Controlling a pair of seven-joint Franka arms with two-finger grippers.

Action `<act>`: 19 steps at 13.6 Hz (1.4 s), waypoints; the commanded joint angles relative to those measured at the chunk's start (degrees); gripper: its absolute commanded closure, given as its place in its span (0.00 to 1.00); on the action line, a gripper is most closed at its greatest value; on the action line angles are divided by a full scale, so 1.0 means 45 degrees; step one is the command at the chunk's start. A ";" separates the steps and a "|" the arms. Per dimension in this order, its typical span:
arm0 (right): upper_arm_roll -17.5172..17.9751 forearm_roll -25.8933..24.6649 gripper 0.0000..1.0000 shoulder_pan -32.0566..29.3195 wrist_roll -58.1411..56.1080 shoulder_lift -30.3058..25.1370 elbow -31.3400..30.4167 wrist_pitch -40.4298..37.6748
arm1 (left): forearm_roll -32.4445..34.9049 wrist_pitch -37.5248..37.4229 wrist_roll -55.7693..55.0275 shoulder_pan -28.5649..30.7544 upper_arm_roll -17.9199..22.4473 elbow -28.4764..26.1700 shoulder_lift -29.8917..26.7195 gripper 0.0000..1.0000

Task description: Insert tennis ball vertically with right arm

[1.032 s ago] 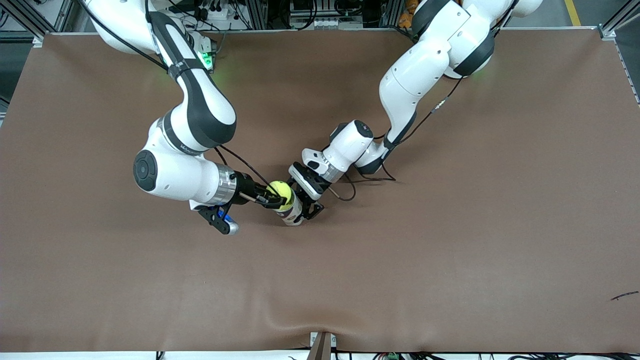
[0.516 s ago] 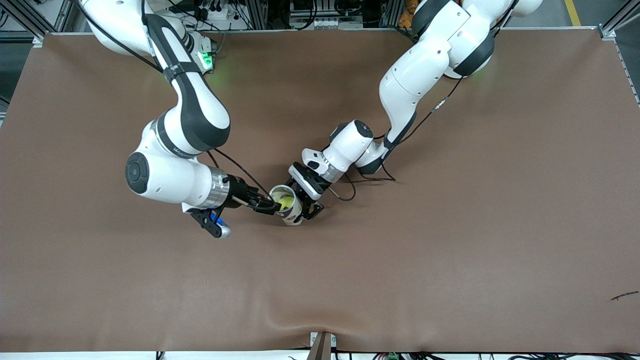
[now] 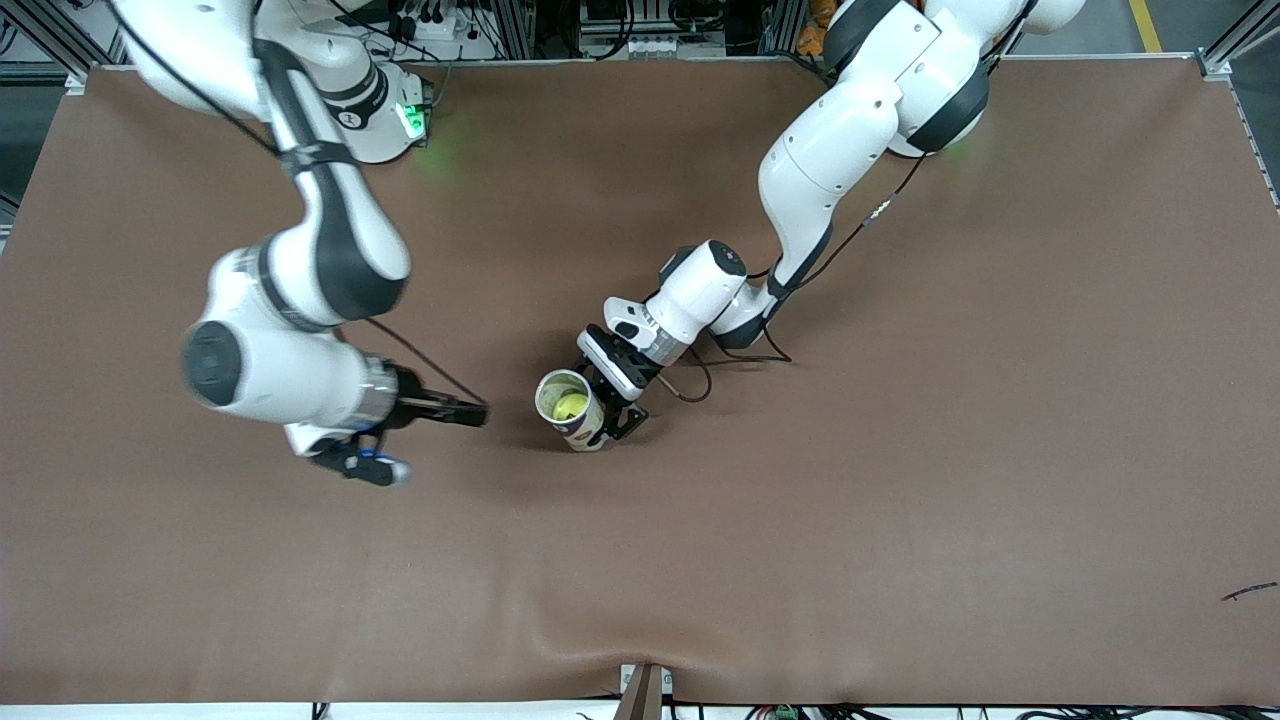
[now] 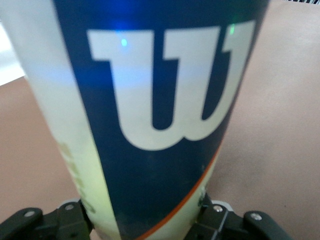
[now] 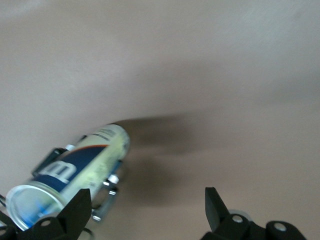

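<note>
The yellow tennis ball [image 3: 570, 405] sits inside the open tennis can [image 3: 586, 431], which stands upright on the table. My left gripper [image 3: 603, 403] is shut on the can's side. In the left wrist view the blue and white can [image 4: 150, 100] fills the frame between the fingers [image 4: 220, 225]. My right gripper [image 3: 478, 412] is open and empty, beside the can toward the right arm's end of the table. In the right wrist view its gripper [image 5: 145, 207] frames bare table, with the can [image 5: 75, 160] off to one side.
The brown table cover [image 3: 800, 550] stretches all round the can. A cable [image 3: 690, 385] loops on the table by the left wrist. A small dark mark [image 3: 1248, 592] lies near the front corner at the left arm's end.
The right gripper let the ball go into the can, opened, and drew back toward the right arm's end of the table. The left gripper and can stayed still.
</note>
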 commanded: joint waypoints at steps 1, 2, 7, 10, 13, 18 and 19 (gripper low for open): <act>0.0202 -0.0483 0.00 -0.1522 -0.2569 -0.0980 -0.0507 -0.1005 | -0.0100 0.0116 -0.0072 -0.0163 0.0060 0.0258 0.0163 0.24; 0.0202 -0.0677 0.00 -0.1972 -0.3642 -0.1389 -0.0914 -0.1066 | -0.0100 0.0116 -0.0072 -0.0163 0.0060 0.0258 0.0163 0.24; 0.0163 -0.2704 0.00 -0.3089 -0.5938 -0.4590 -0.3708 -0.1047 | -0.0081 0.0136 -0.0072 -0.0163 0.0060 0.0238 0.0183 0.21; 0.0163 -0.3490 0.00 -0.3342 -0.5957 -0.5823 -0.3966 -0.1824 | -0.0081 0.0136 -0.0072 -0.0143 0.0060 0.0238 0.0144 0.11; -0.0459 -0.3707 0.00 -0.3324 -0.5860 -0.6645 -0.3868 -0.2704 | -0.0081 0.0136 -0.0072 -0.0143 0.0060 0.0238 0.0144 0.00; -0.0755 -0.4094 0.00 -0.3091 -0.4322 -0.6920 -0.2154 -0.4734 | -0.0120 0.0233 -0.0208 -0.0046 0.0041 -0.0306 -0.0031 0.00; -0.0697 -0.4658 0.00 -0.2973 -0.4124 -0.6862 -0.1665 -0.4990 | -0.0139 0.0214 -0.0441 -0.0065 0.0021 -0.0502 -0.0109 0.00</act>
